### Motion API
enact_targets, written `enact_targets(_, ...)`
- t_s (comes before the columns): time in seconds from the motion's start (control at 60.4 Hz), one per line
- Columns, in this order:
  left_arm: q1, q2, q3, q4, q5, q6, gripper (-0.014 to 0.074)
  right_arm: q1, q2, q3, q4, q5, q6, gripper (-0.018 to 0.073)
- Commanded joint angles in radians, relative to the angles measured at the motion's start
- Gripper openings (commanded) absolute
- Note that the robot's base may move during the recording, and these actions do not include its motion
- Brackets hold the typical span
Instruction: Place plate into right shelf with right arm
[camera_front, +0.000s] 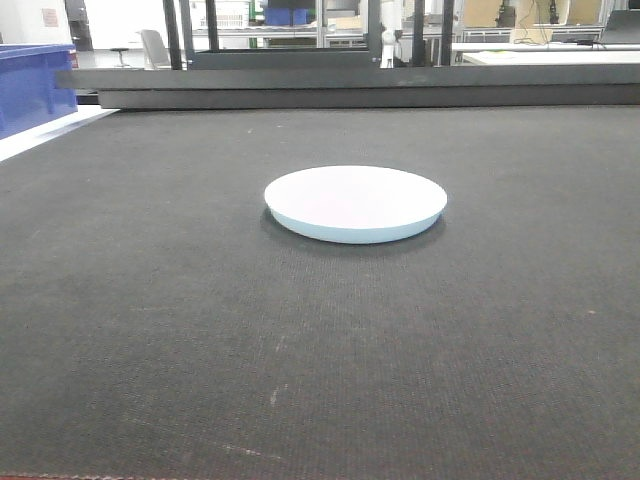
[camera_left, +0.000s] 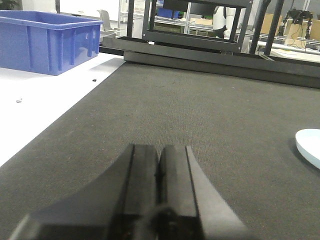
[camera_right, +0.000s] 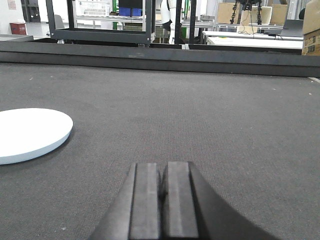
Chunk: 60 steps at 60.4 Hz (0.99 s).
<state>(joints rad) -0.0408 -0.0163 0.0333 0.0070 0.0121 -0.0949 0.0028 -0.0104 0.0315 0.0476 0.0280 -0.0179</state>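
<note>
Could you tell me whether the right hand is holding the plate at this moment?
No, the plate lies flat on the dark mat, apart from the shut, empty right hand.

round white plate (camera_front: 355, 200), pale bluish rim, lying flat on dark mat (camera_front: 150, 340)

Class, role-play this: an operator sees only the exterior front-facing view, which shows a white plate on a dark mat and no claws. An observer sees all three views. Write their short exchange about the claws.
Operator: I see the plate but no claw. What is the right claw doing?
Observer: The right claw is shut and empty; the plate lies ahead to its left, apart from it.
Operator: And the left claw?
Observer: The left claw is shut too, with only the plate's rim showing at the far right of its view.
</note>
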Motion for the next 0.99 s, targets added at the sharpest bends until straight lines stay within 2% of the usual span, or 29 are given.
enact_targets(0.0, 0.0, -0.011, 0.007, 0.0, -0.089, -0.006, -0.0047, -0.005, -0.014, -0.01, 0.001, -0.088, -0.007, 0.0046)
enact_targets(0.166, 0.0, -0.011, 0.007, 0.0, -0.089, -0.006, -0.0047, -0.005, -0.013, -0.028, 0.001, -0.12, -0.007, 0.0046)
enact_targets(0.397, 0.0, -0.011, 0.007, 0.0, -0.089, -0.006, -0.0047, -0.005, 0.105, -0.28, 0.001, 0.181, -0.006, 0.0061)
enact_targets(0.497, 0.0, -0.011, 0.007, 0.0, -0.089, -0.006, -0.0047, -0.005, 0.211, -0.388, 0.0, 0.218, -0.006, 0.0165)
enact_targets(0.629, 0.0, -0.011, 0.007, 0.0, -0.089, -0.006, -0.0047, -0.005, 0.381, -0.513, 0.0, 0.227, -0.006, 0.0435)
enact_targets(0.712, 0.0, -0.011, 0.007, 0.0, -0.089, -0.006, -0.0047, -0.004, 0.5, -0.585, 0.0, 0.258, -0.006, 0.0572)
enact_targets(0.778, 0.0, -0.011, 0.007, 0.0, -0.089, -0.006, -0.0047, 0.001, 0.592, -0.642, 0.0, 0.288, -0.006, 0.0617)
enact_targets(0.976, 0.0, -0.011, 0.007, 0.0, -0.089, -0.006, -0.0047, 0.101, 0.907, -0.861, 0.0, 0.359, 0.018, 0.0601)
